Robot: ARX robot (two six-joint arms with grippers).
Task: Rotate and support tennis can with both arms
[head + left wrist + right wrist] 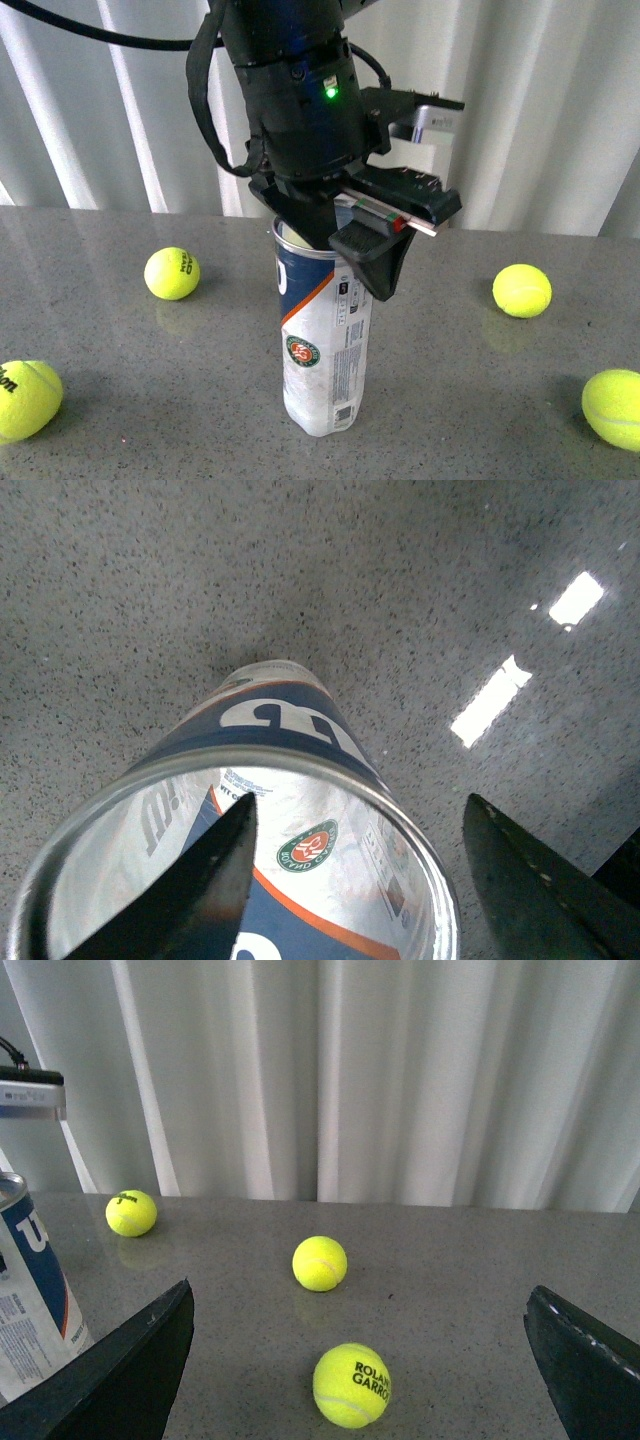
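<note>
- Front view puts the tennis can (320,340) upright on the grey tabletop (480,400), in the middle and fairly near. Its open mouth faces up, under the left arm (300,90).
- The can may lean a little to the left at the top, but that could be the camera angle.
- The left tool (360,810) comes down from above and straddles the can's wall. One finger is inside the mouth and the other is outside, to the right of the can. The fingers stand apart and the outer one looks just clear of the metal rim (290,752), so nothing is clamped.
- The right tool (360,1295) is spread wide and holds nothing. It is out to the right of the can and well apart from it.
- Four tennis balls (172,273) lie loose on the tabletop, two to the left of the can and two to the right. None touches the can.
- The can looks empty, so it is probably very light and easy to tip or skid on the smooth tabletop.
- Its clear plastic wall should be thin and slick, and would likely flex or dent under a hard squeeze.
- The rim is likely the stiffest place for a pinch. The labelled middle of the body seems the better place for the right tool to steady the can while it turns.
- A loose hold risks the can slipping, and a tight one risks crushing it.
</note>
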